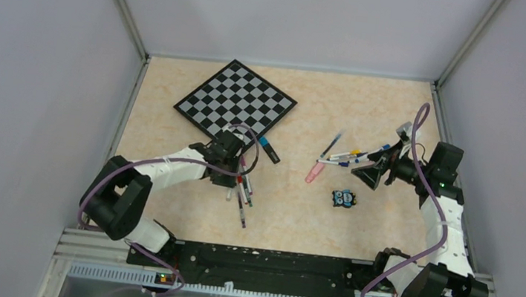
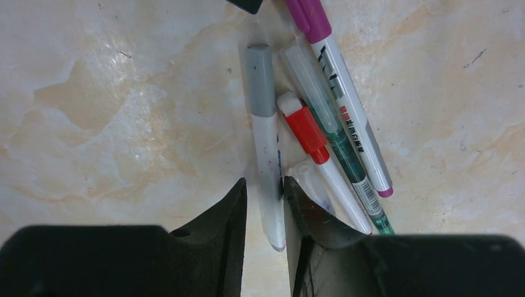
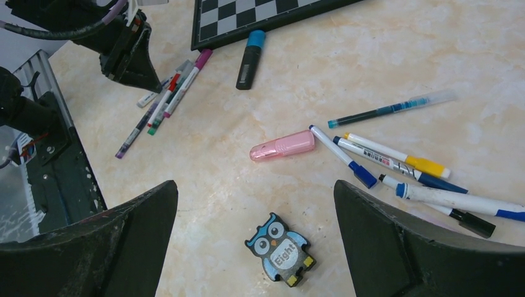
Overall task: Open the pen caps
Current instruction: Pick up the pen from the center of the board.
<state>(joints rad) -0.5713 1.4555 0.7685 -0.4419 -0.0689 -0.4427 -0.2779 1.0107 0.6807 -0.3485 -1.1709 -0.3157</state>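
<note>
At the left of the worktop (image 1: 289, 219), just on the near side of the checkered board (image 1: 235, 104), the left claw (image 2: 265, 185) is down over a small bunch of pens. Its fingers stand close on either side of the white barrel of the grey-capped pen (image 2: 269, 173). The right finger looks to touch the barrel and a sliver of worktop shows beside the left one, so I cannot tell whether the pen is truly pinched. Its grey cap (image 2: 260, 80) is on, at the end away from the claw. Just beside it lie a pen with a red cap (image 2: 306, 127), a green pen under a clear cap (image 2: 309, 86), and a white pen whose purple cap (image 2: 309, 15) is cut off by the top edge. The green pen's near end is hidden behind the black fingers. In the top view the bunch is small, but one pen can be told from another.

The right claw (image 3: 255, 185) hangs wide open with nothing between its fingers, above bare worktop near the owl figure (image 3: 280, 247). Beyond it lies a pink highlighter (image 3: 283, 146); where its cap ends is hard to make out. Next to that is a loose fan of pens, one with a blue cap (image 3: 362, 174), one with a yellow cap (image 3: 427, 166), and one with a black cap (image 3: 473, 224) close to the right finger. A white marker (image 3: 458, 201) runs off the right edge. A black marker (image 3: 247, 68) with a light-blue end lies by the board.
</note>
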